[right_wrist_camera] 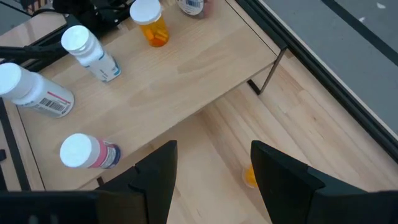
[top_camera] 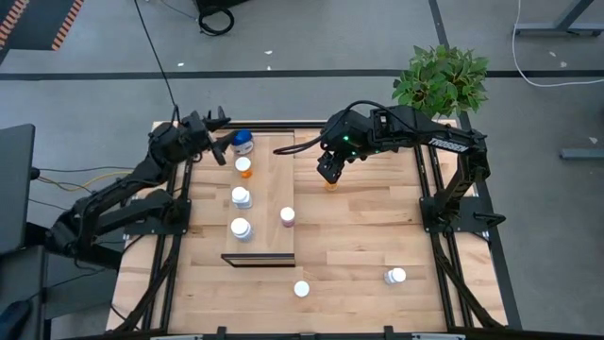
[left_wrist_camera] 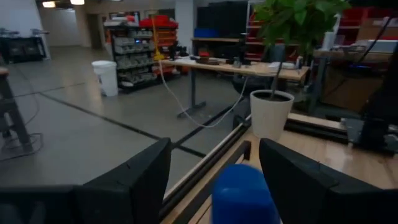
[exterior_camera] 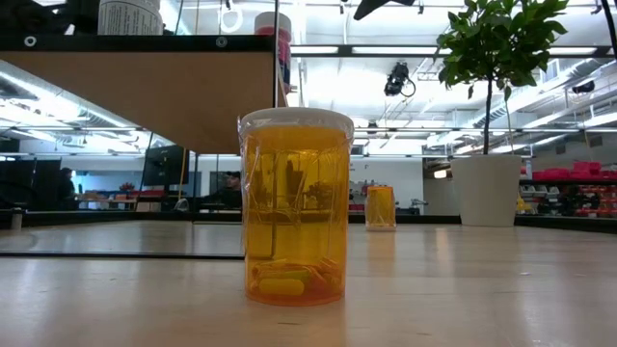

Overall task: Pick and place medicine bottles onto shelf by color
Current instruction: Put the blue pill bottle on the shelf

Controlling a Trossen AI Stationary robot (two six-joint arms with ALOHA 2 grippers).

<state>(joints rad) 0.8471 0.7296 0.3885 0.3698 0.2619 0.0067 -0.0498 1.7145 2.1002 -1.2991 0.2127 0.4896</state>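
Overhead, the left gripper (top_camera: 224,142) stands open beside the blue-capped white medicine bottle (top_camera: 243,142) at the far end of the long light-wood shelf (top_camera: 269,203). Further right, the right gripper (top_camera: 327,170), open and empty, hovers above a small orange pill bottle (top_camera: 331,185) on the slatted wooden tabletop (top_camera: 377,236).

Both dark six-joint arms reach in from the table's sides. The dark two-finger left gripper (top_camera: 223,144) sits at the far edge, fingers spread; the dark two-finger right gripper (top_camera: 327,176) hangs mid-table, fingers apart too.
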